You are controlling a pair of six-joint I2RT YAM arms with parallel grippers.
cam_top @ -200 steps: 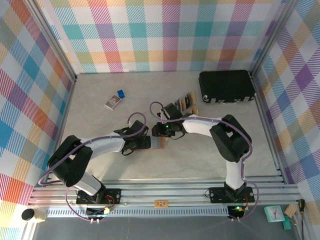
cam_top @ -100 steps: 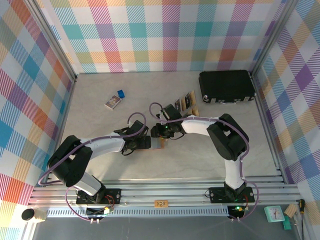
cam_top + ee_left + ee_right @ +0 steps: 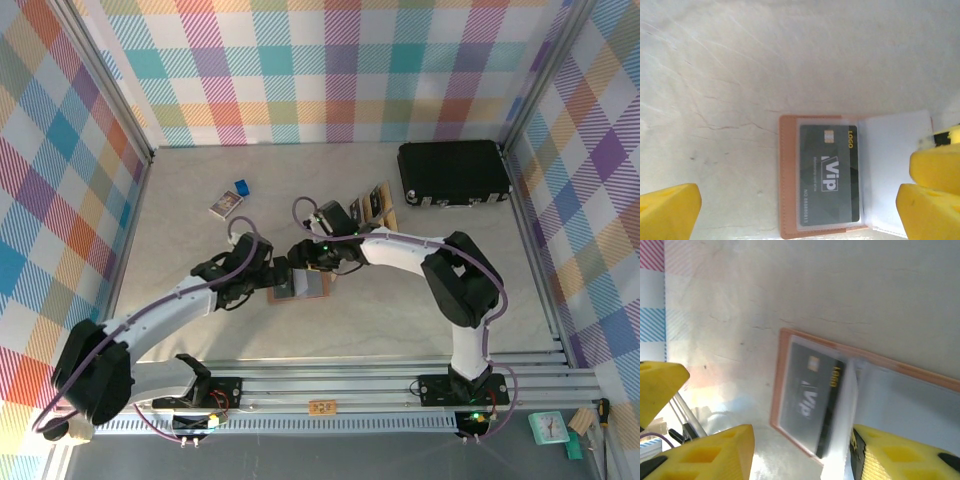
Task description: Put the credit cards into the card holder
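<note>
Since the frame one second before, the left arm had lifted, and the left gripper (image 3: pixel 268 277) covered less of the card holder (image 3: pixel 301 285). The holder lay open and flat on the table (image 3: pixel 400 310), between the two grippers in the top view.

From the left wrist, the left gripper (image 3: pixel 799 212) was wide open and held nothing. The card holder (image 3: pixel 788 175) lay under the gap between its fingers (image 3: pixel 667 210), nearer to the right one. A dark grey VIP card (image 3: pixel 829 175) sat inside a clear sleeve on the tan half.

From the right wrist, the right gripper (image 3: pixel 805 455) was partly open and gripped nothing. The card holder (image 3: pixel 777 390) lay below it. A clear leaf (image 3: pixel 849 405) stood up just beside one yellow finger (image 3: pixel 905 455); whether they touched, I could not tell.

More credit cards (image 3: pixel 372 205) lay behind the right arm. Farther back stood a black case (image 3: pixel 455 172). A small printed box (image 3: pixel 226 204) and a blue object (image 3: pixel 241 187) lay close together on the left.
</note>
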